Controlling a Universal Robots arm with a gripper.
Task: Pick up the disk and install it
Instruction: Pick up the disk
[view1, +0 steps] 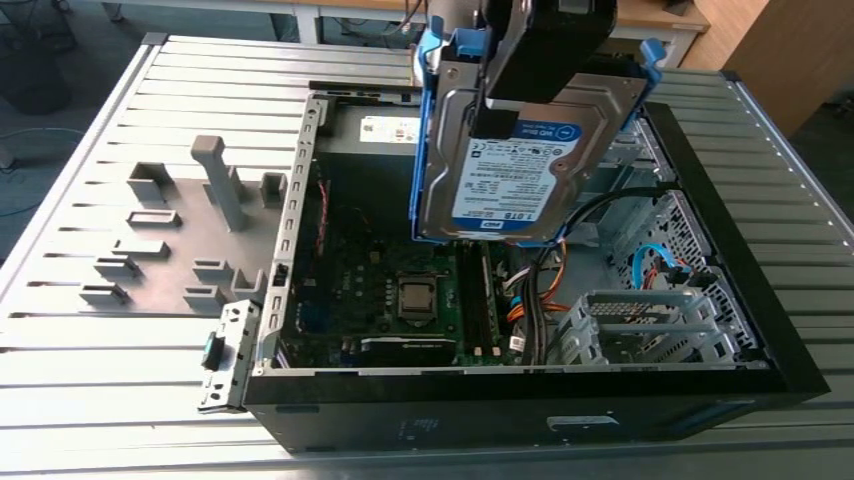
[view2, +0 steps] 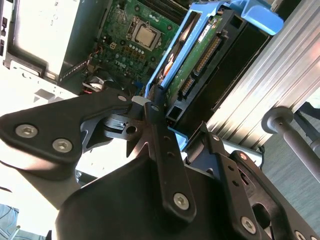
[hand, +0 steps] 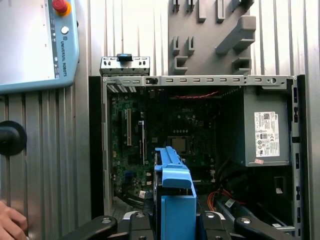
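The disk is a silver hard drive with a white-and-blue label and blue plastic rails. It hangs upright, label facing the exterior view, above the open computer case. My gripper comes down from above and is shut on the disk near its upper end. In the first wrist view the disk's blue rail stands edge-on between my black fingers, over the motherboard. The second wrist view shows the disk from its connector side, clamped in the gripper.
Inside the case lie the motherboard with its processor, a grey power-supply box, orange and blue cables and a metal drive cage. A grey fixture plate sits beside the case. A pendant and a hand are at the table edge.
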